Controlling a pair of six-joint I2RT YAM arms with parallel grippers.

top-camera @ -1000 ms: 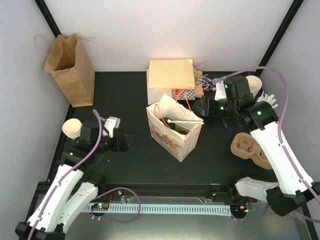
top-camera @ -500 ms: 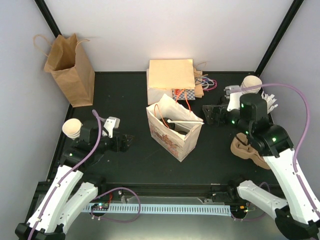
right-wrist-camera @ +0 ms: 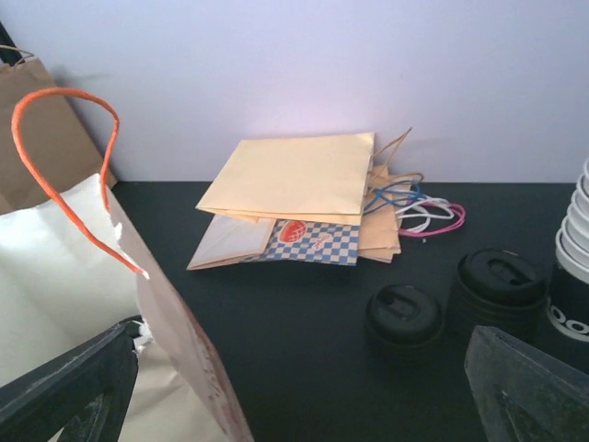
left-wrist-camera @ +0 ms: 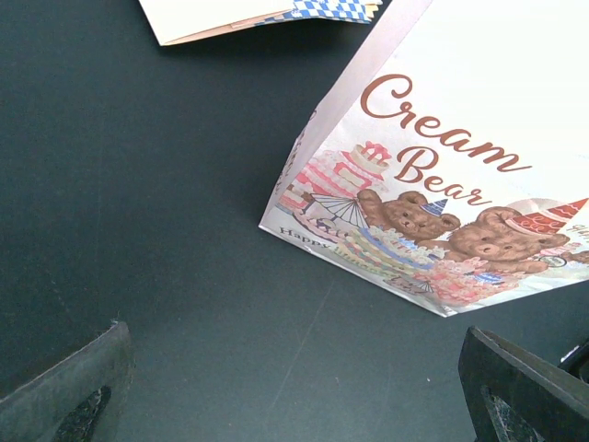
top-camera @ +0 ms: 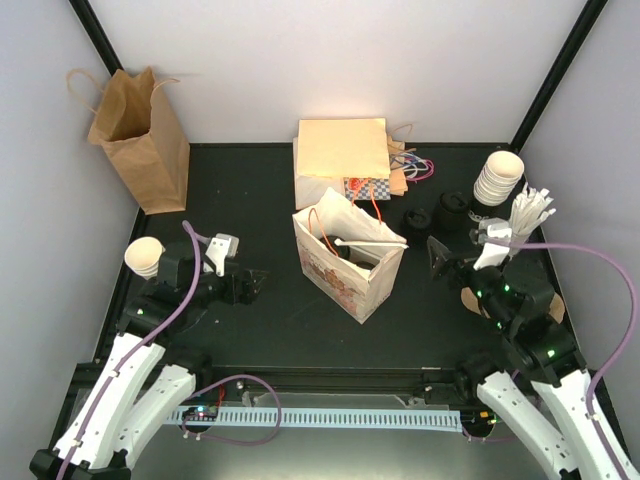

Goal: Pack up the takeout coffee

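Observation:
The white bear-print gift bag (top-camera: 340, 268) stands open at the table's middle, with an orange handle. A dark round shape (top-camera: 351, 257) shows inside it; I cannot tell whether it is the takeout coffee's lid. No lidded cream cup shows elsewhere. My left gripper (top-camera: 250, 285) is open and empty, well above the table left of the bag; its wrist view shows the bag's printed side (left-wrist-camera: 433, 193) ahead of the left gripper (left-wrist-camera: 294, 387). My right gripper (top-camera: 440, 262) is open and empty, right of the bag; its wrist view shows the right gripper (right-wrist-camera: 304, 387) beside the bag's rim (right-wrist-camera: 138, 276).
Loose black lids (top-camera: 417, 218) (right-wrist-camera: 402, 313) and a lid stack (right-wrist-camera: 497, 281) lie behind the right gripper. Stacked cream cups (top-camera: 498, 180), stirrers (top-camera: 527, 212), a cardboard cup carrier (top-camera: 470, 297), flat folded bags (top-camera: 342, 155), a standing brown bag (top-camera: 140, 135), a second stack of cream cups (top-camera: 145, 257).
My right arm has drawn back from beside the bag toward the near right, uncovering the lids and stacked cups. The left arm has not moved.

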